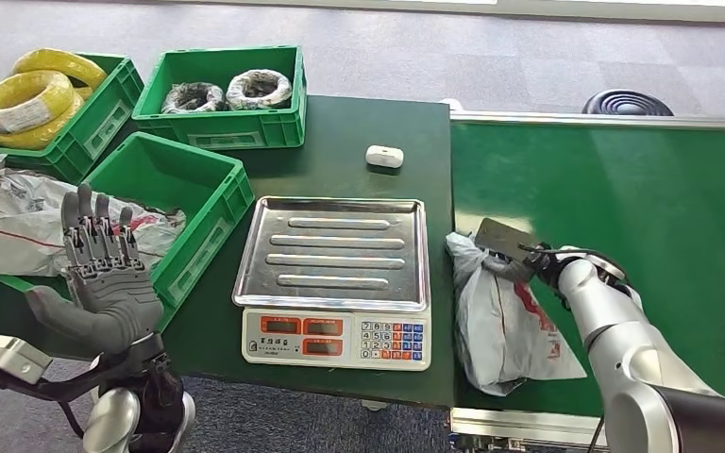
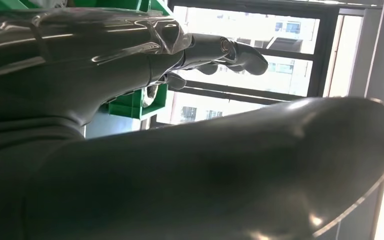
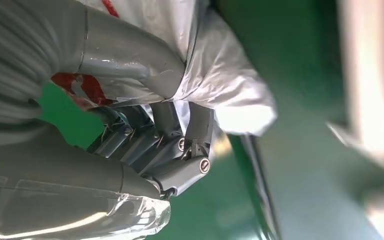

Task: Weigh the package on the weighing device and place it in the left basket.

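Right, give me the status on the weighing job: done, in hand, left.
Done: nothing on the scale yet; its tray is bare. In hand: the right hand grips the top of the grey package, which lies on the green conveyor beside the scale. The left hand is raised, fingers apart, holding nothing. Left: lift the package onto the tray, weigh it, then move it to the left basket, which already holds other packages.

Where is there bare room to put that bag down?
The steel scale tray is bare, as is the green belt beyond the grey plastic package the right robot hand grips. The green baskets left are crowded.
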Robot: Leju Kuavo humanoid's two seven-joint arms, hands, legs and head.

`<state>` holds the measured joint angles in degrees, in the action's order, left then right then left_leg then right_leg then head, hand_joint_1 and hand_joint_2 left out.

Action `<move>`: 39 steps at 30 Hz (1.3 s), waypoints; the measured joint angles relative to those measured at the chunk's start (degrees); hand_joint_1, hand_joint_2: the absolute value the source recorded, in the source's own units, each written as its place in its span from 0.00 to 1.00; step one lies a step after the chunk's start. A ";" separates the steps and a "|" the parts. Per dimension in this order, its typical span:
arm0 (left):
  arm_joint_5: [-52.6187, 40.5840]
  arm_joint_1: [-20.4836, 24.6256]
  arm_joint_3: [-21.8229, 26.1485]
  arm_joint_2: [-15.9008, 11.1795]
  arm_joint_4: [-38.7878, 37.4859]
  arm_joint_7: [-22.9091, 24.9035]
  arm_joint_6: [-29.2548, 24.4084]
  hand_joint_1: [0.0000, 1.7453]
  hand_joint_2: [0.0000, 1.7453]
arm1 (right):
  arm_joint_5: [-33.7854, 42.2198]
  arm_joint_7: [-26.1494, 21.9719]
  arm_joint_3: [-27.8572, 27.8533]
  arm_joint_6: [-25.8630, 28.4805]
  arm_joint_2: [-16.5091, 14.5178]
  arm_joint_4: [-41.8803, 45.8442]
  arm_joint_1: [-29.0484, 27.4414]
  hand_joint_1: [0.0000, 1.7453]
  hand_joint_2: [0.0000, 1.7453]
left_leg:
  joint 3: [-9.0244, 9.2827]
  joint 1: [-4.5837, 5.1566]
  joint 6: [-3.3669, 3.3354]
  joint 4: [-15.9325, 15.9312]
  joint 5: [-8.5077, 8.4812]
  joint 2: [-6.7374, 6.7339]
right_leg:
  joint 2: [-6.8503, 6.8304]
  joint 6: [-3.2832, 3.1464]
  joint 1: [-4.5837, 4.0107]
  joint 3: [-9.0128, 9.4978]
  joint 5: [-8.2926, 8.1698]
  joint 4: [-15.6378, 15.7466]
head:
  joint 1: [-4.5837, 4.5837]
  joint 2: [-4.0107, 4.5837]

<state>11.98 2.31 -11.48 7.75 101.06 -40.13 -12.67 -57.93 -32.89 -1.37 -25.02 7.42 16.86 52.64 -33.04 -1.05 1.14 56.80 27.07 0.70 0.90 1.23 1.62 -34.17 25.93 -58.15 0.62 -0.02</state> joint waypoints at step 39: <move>-1.95 -1.46 1.99 3.47 1.50 0.00 3.14 0.00 0.00 | 3.93 5.50 15.89 15.78 -11.56 14.66 9.15 1.00 1.00 | -0.09 -0.06 0.01 -0.02 0.00 -0.15 | 0.14 -0.01 -0.07 -0.13 0.00 0.02 | -0.02 0.00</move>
<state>10.03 0.85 -9.49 11.22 102.57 -40.13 -9.54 -53.99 -27.39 14.52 -9.24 -4.14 31.52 61.79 -33.14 -1.11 1.15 56.78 27.06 0.56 1.03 1.21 1.55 -34.30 25.93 -58.13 0.60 -0.02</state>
